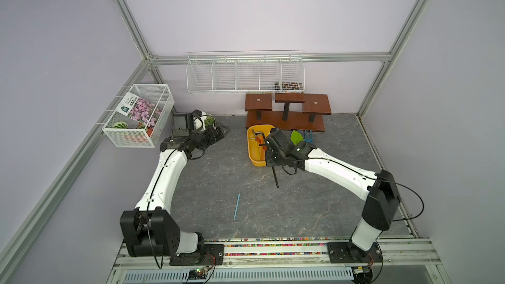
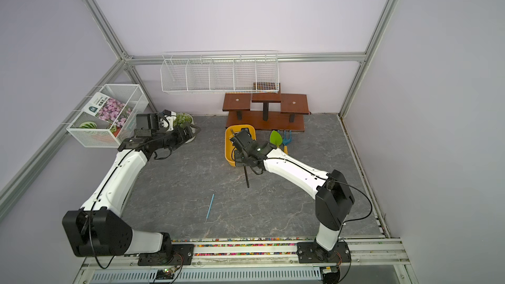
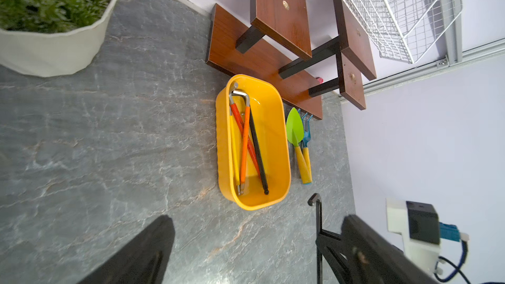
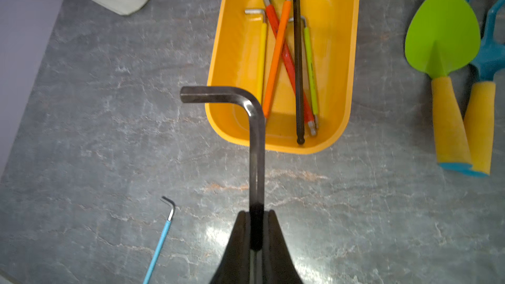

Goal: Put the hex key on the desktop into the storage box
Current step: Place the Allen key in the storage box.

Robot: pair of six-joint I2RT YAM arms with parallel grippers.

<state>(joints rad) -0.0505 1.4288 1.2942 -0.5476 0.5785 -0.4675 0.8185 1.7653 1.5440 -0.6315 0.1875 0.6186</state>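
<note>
a thin blue-sleeved hex key [image 1: 236,205] lies flat on the veined grey surface [image 1: 314,209], nearest the base. beyond it the right tool [image 4: 257,214] is clamped tight on the long straight arm of a matte black hex key [image 4: 257,146], its bent end close by the near corner of the glossy yellow box [image 4: 352,50], which holds more coloured keys [image 4: 277,50]. the left tool [image 3: 257,222] gapes wide, empty.

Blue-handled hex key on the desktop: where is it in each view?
Top view: blue hex key on the desktop, camera-side of the storage box.
Top view: blue hex key, same place.
Left wrist: not in it.
Right wrist: blue hex key beside the held black hex key.
Shared landmark: the storage box, in all four.
</note>
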